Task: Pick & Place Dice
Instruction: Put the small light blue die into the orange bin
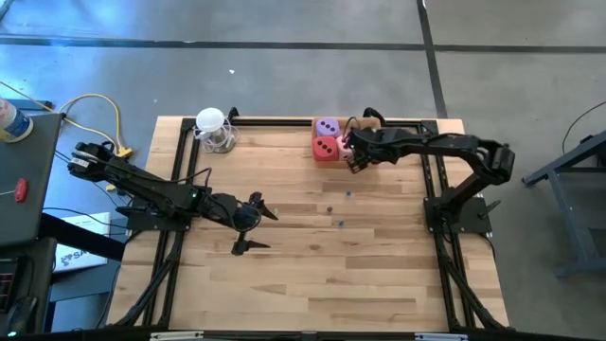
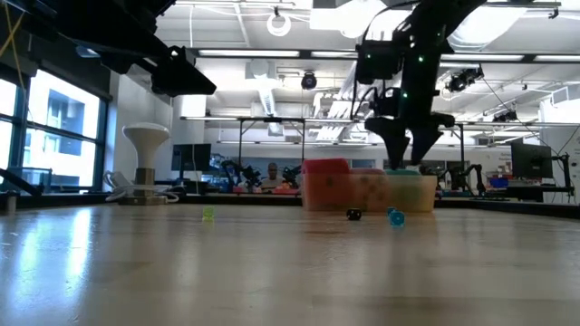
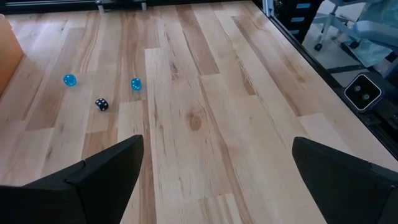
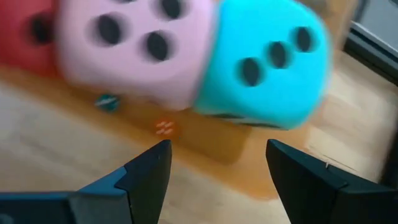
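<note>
The red die and the purple die rest in an open box at the table's far edge. In the right wrist view the pink die sits between the red die and the teal die, close together. My right gripper hovers open just above the pink and teal dice, fingers pointing steeply down, nothing between them; seen from above, my right gripper is right of the red die. My left gripper waits open and empty over the table's middle left.
Small blue beads and a tiny black die lie loose on the wood at mid-table. A white-topped stand is at the far left. A black frame rail runs along the far edge behind the dice.
</note>
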